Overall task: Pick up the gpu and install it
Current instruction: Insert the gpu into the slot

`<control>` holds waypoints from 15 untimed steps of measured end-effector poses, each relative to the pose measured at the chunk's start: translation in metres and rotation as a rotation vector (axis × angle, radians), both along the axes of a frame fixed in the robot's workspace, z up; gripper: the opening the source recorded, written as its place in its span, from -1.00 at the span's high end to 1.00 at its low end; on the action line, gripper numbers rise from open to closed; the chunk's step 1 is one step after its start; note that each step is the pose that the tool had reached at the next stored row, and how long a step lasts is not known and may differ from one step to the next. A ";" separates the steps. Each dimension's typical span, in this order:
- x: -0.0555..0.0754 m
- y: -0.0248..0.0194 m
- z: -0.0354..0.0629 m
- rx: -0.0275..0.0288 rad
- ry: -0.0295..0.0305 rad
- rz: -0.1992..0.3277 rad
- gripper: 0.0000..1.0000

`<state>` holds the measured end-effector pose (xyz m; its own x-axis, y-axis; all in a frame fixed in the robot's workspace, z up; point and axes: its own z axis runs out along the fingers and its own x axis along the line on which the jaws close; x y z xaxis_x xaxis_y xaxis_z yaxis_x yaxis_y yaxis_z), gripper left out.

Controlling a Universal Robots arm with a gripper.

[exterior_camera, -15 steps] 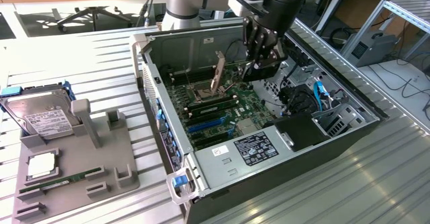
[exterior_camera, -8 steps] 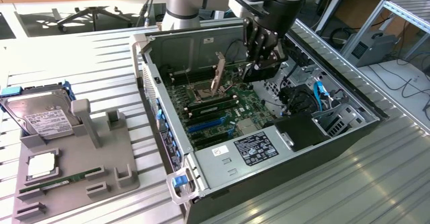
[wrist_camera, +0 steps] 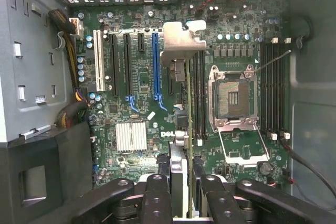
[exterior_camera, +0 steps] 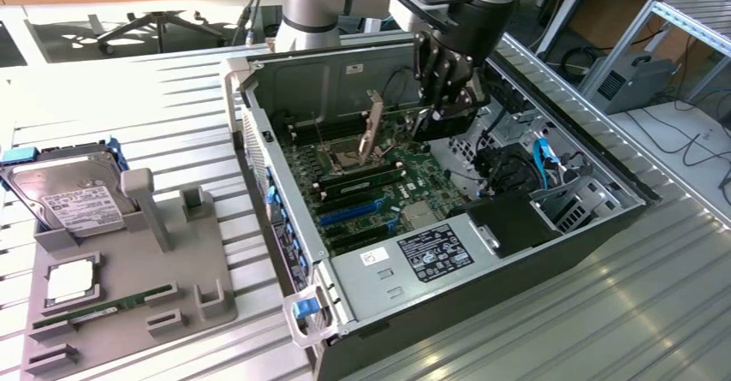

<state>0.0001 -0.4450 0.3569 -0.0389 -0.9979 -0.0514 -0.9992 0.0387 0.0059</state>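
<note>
Black and jointed, the end effector [exterior_camera: 440,111] hangs inside the open computer case [exterior_camera: 594,154], its fingers [wrist_camera: 157,198] closed on the gpu [wrist_camera: 178,124], which it holds edge-on above the motherboard [wrist_camera: 142,77].

Exterior view: the card [exterior_camera: 440,124] appears as a dark slab under the end effector, over the far part of the board. Away from the end effector, toward the exterior view's left, a grey holder tray [exterior_camera: 126,295] sits on the slatted metal tabletop [exterior_camera: 549,330], carrying a hard drive [exterior_camera: 68,197] with a white label and a slim green memory stick [exterior_camera: 103,308]. These are well apart from the end effector and outside the case.

Wrist view: the card runs straight out from between the fingers, thin edge toward the camera, ending in a silver metal bracket [wrist_camera: 184,40] at the far end. Beside the card on one side lie the blue slot [wrist_camera: 155,66] and black slots [wrist_camera: 121,66]; on the other side, the open processor socket [wrist_camera: 233,95] and the memory slots [wrist_camera: 273,87]. Whether the card's lower edge touches the board cannot be told.

Edges and room: the case walls stand close around the end effector at the far side; the card's own metal bracket [exterior_camera: 371,128] stands upright near it. Cables [exterior_camera: 543,158] crowd the drive bay near it toward the exterior view's right.
</note>
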 end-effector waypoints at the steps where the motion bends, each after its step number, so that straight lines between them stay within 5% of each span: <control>1: -0.001 -0.0007 -0.0003 0.0000 0.0000 0.000 0.46; 15: -0.015 -0.0130 -0.0064 0.0001 0.0000 0.000 0.46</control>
<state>-0.0147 -0.4580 0.3505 -0.0389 -0.9979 -0.0514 -0.9992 0.0387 0.0059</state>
